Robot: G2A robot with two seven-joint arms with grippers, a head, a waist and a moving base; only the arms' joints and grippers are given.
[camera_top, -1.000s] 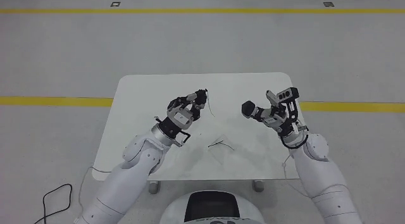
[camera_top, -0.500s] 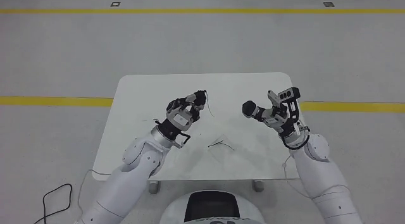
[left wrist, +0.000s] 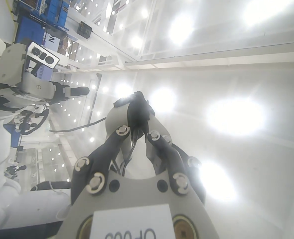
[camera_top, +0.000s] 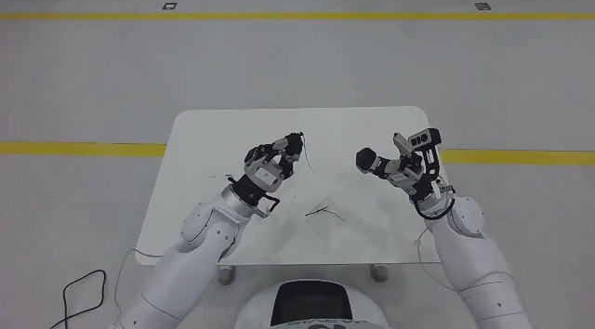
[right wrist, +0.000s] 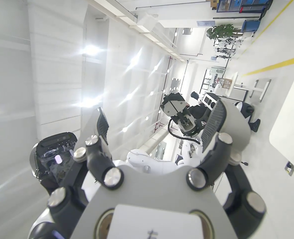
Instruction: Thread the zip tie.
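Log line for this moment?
left end effector: shut on zip tie, above table | right end effector: open, empty | loose ties: on table

The left wrist label (left wrist: pixel 132 221) and right wrist label (right wrist: pixel 157 222) carry cropped, unreadable print.

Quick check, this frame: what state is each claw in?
Left claw: closed on the thin black plastic zip tie.
Right claw: open, holding nothing.
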